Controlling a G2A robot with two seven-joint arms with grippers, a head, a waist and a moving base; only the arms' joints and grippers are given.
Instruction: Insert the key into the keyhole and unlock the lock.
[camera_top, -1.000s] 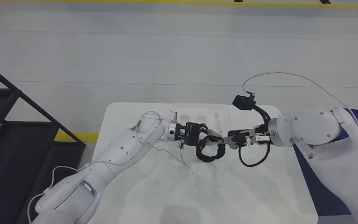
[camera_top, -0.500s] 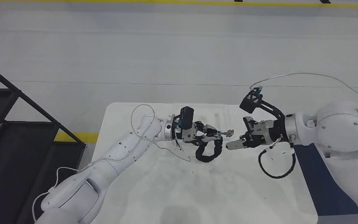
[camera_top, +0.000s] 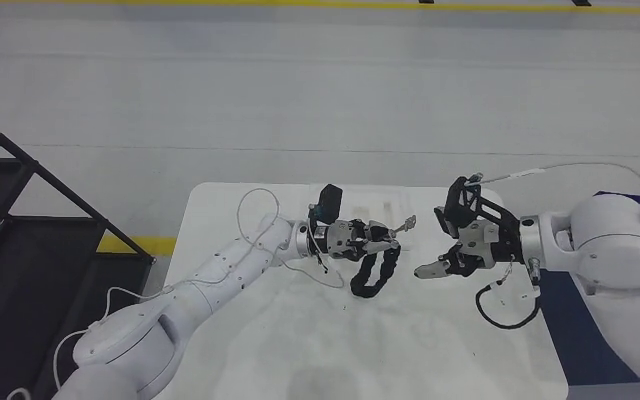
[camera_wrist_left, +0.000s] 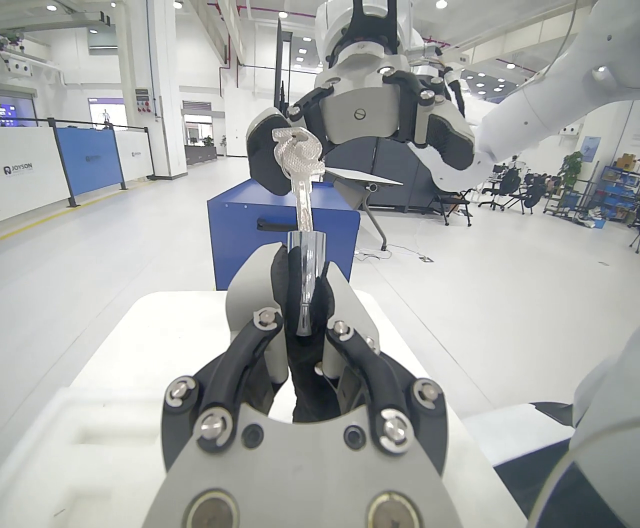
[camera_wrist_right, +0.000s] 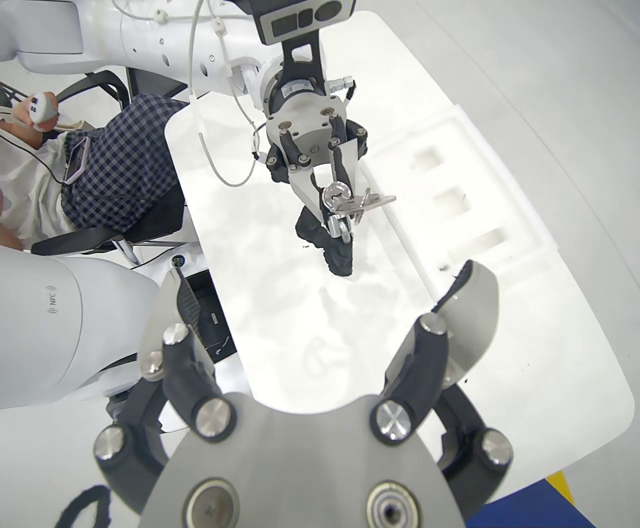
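One of two steps is appearing complete: the key (camera_wrist_left: 302, 186) is sitting inserted in the chrome barrel (camera_wrist_left: 306, 250) of the cable lock (camera_top: 375, 272), which the left gripper (camera_wrist_left: 300, 276) is pinching above the table (camera_top: 450, 340). The right gripper (camera_top: 437, 243) is facing the key's head, spread wide and empty, near it but apart; the unlocking turn is apparently awaiting execution.

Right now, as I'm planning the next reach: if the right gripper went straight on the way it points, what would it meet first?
Probably the head of the key, sticking out of the lock the left gripper holds; the open right gripper faces it across a gap. Depth is unclear.
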